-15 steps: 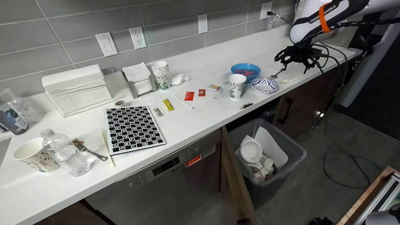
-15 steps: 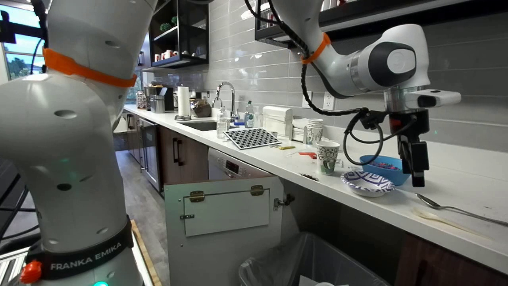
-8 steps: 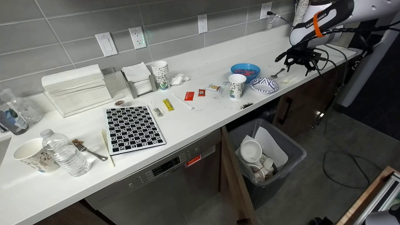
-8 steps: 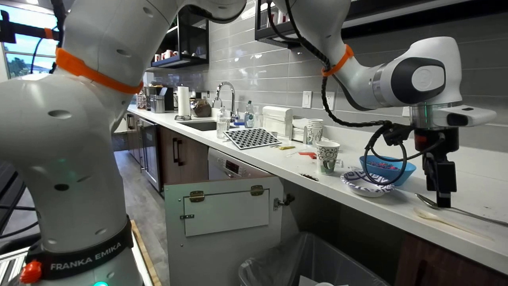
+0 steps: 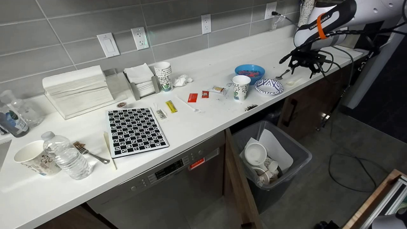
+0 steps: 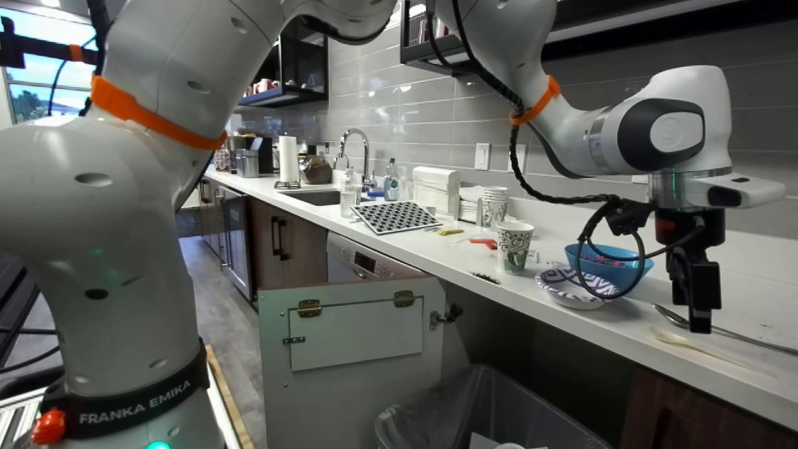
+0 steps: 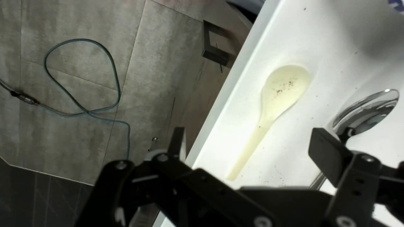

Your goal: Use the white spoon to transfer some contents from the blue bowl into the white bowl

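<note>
Wrist view. The gripper (image 7: 251, 145) stands with its jaws spread wide. Below the gap, apart from both jaws, the white spoon (image 7: 268, 117) lies on the counter (image 7: 293, 148). Its long axis runs obliquely, scoop to the far right, handle end to the near left; dark specks (image 7: 290, 84) dot the scoop. To the right, on a roughly parallel axis, lies a metal spoon (image 7: 367, 115), its handle partly hidden by one jaw; whether the two touch cannot be told.

In an exterior view, the white spoon rests along the counter's near edge, scoop toward the patterned bowl (image 6: 567, 288) on its left, handle running right and nearer. The gripper points downward. The blue bowl (image 6: 617, 274) stands just beyond the patterned bowl; a paper cup stands upright to the left of both.

In an exterior view, the scoop points left and near, the handle right and far. The blue bowl holds red and blue bits (image 5: 249, 73). Blue zigzags line the inside of the patterned bowl; the bottom of the paper cup is hidden. A stack of cups (image 5: 163, 78) stands at the far left, a large cup (image 5: 35, 164) at the near left beside a clear bottle (image 5: 68, 156). Below the counter, a bin (image 5: 303, 161) holds white cups (image 5: 255, 154) and paper (image 5: 279, 148).
</note>
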You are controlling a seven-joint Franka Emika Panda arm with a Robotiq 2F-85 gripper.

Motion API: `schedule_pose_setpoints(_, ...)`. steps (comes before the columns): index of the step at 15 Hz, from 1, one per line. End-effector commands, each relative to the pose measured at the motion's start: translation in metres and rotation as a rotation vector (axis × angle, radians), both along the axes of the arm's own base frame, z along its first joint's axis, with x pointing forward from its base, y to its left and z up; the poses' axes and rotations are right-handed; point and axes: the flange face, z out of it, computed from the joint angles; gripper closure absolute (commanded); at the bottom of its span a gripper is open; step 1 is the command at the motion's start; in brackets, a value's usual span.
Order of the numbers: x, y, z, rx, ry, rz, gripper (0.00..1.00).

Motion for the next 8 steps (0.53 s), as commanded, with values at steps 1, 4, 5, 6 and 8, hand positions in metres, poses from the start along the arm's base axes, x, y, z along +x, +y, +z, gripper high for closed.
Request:
schedule_pose_setpoints(1, 0.012, -0.012, -0.016, 0.037, 0.013, 0.016, 0.0)
schedule_pose_setpoints(4, 0.016, -0.019, -0.024, 0.044, 0.013, 0.017, 0.0)
schedule_pose_setpoints(5, 0.016, -0.021, -0.027, 0.044, 0.014, 0.014, 0.0)
schedule_pose_setpoints(6, 0.017, -0.024, -0.03, 0.047, 0.016, 0.01, 0.0)
schedule_pose_setpoints(8, 0.019, -0.027, -0.034, 0.055, 0.015, 0.0, 0.04)
